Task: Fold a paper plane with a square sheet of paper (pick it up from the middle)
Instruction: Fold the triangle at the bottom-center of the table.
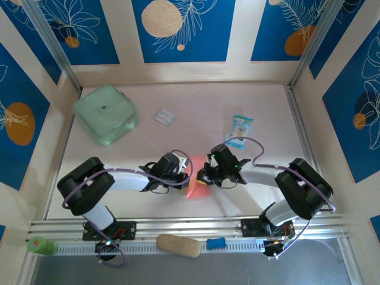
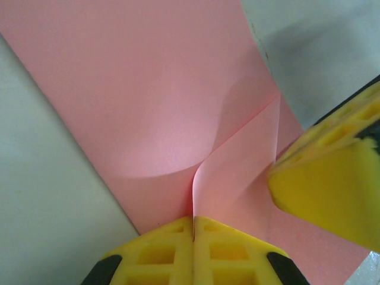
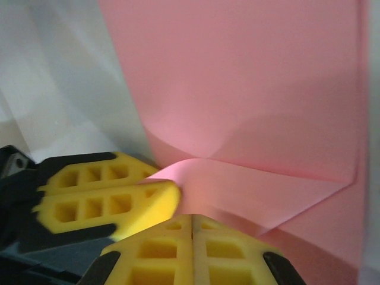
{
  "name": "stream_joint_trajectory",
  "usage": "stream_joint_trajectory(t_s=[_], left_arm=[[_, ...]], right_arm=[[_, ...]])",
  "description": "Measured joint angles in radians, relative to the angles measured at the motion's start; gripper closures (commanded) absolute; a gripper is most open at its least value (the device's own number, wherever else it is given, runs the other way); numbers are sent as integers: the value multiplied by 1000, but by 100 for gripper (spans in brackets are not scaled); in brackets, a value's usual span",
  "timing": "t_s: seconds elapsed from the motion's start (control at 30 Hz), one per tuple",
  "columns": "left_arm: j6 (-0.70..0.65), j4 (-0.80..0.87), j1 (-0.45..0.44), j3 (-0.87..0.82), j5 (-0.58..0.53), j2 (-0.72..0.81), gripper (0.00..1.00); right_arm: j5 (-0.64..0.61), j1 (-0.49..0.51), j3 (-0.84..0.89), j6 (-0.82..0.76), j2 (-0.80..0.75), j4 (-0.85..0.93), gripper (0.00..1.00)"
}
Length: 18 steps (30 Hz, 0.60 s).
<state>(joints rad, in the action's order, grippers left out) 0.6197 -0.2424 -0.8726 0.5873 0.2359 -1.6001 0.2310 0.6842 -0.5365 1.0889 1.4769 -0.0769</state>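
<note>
The square sheet of paper (image 1: 195,180), salmon pink, lies on the white table between the two grippers, near the front middle. In the left wrist view a flap of the sheet (image 2: 237,172) curls up, and my left gripper (image 2: 193,223) is shut on that flap's edge. My right gripper (image 3: 192,218) is shut, its yellow tips against the sheet (image 3: 249,89) beside the raised fold. I cannot tell whether paper sits between its fingers. The right gripper's fingers (image 2: 332,190) press close to the flap's corner, and the left gripper's fingers (image 3: 101,202) show beside the right one. The paper plane is not finished yet.
A mint-green pouch (image 1: 105,114) sits at the back left, a small clear wrapper (image 1: 164,116) at the back middle, and a blue-and-white snack packet (image 1: 239,129) just behind the right gripper. A tan pad (image 1: 178,245) and a blue piece (image 1: 216,243) lie on the front rail.
</note>
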Motion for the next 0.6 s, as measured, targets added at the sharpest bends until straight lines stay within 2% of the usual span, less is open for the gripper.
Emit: stream_joint_trajectory(t_s=[0.27, 0.6], left_arm=[[0, 1, 0, 0, 0, 0, 100], [0, 1, 0, 0, 0, 0, 100]], right_arm=[[5, -4, 51, 19, 32, -69, 98], [4, -3, 11, 14, -24, -18, 97]])
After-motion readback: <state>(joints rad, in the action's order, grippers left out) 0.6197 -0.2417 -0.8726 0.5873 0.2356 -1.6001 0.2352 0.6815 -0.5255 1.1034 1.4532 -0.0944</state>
